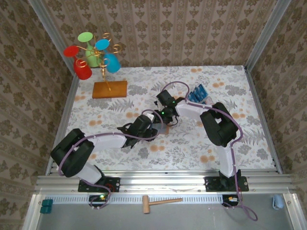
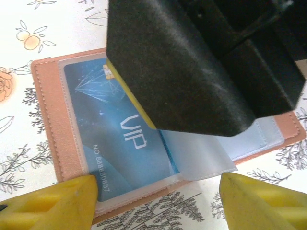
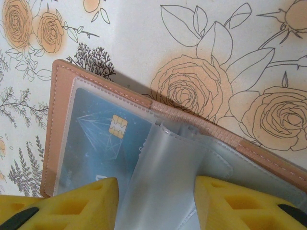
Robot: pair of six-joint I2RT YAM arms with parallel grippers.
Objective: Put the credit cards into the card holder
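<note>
Top view: the left gripper point(image 1: 154, 125) and right gripper point(image 1: 165, 118) meet at mid-table. The spare credit cards point(image 1: 197, 91) stand in a clear tray point(image 1: 206, 97) at the far right. Left wrist view: the card holder point(image 2: 48, 110) lies open and flat on the table, with one blue VIP card point(image 2: 115, 129) seated in its left-hand pocket. The left jaws stand wide, straddle the near edge and grasp nothing. Right wrist view: the right jaws stand half apart with a clear sleeve leaf point(image 3: 163, 172) arched between them. Whether they clamp it cannot be told. Procedure, as judged: one pocket is filled, so the next must be opened. Pin the cover flat with the left gripper. Raise the leaf only enough to expose the pocket mouth. Present the next card square to the mouth at a shallow angle.
</note>
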